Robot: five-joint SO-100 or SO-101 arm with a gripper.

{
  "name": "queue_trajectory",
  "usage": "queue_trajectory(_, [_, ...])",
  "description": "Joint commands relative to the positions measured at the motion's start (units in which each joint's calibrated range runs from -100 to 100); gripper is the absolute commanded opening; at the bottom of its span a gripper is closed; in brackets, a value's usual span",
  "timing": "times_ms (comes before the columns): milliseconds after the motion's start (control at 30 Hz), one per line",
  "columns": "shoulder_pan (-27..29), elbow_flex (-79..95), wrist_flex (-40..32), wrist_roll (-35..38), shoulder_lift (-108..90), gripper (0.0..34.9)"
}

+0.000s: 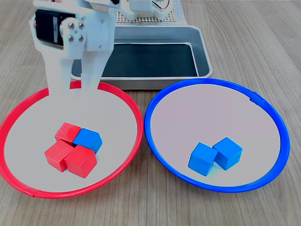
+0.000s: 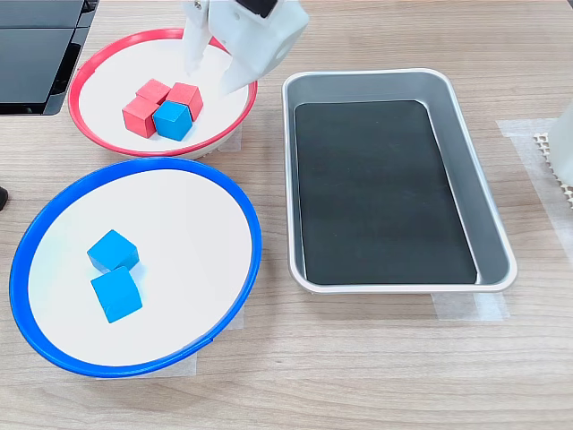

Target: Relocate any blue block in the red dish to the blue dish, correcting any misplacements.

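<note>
Blue plastic cube point(image 1: 88, 140) sits in red-rimmed round dish point(image 1: 123, 100), touching three red cubes point(image 1: 70, 153). White pincer point(image 1: 74, 93) hovers above dish's far rim, fingers apart, empty. Step: approach. Next: descend over cube, close, carry to blue-rimmed dish point(image 1: 155, 101).

We see a rectangular metal tray point(image 1: 203, 52) point(image 2: 500, 260) with a dark liner at the top centre of the first exterior view and right of centre in the second exterior view. It sits on a pale wood-grain table point(image 1: 263, 42) point(image 2: 358, 376).

Three red cubes point(image 1: 70, 150) point(image 2: 157, 103) cluster at lower left in the first exterior view.
</note>
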Motion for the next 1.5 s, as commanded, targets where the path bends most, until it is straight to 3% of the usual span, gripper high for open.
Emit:
queue_trajectory(0, [-1.1,-2.9,0.4,-0.4,0.2,9.8])
queue_trajectory(1100, [-2.9,-12.6,0.9,-4.0,9.3,14.4])
queue_trajectory(1467, [-2.9,-13.8,0.9,-4.7,11.1,13.6])
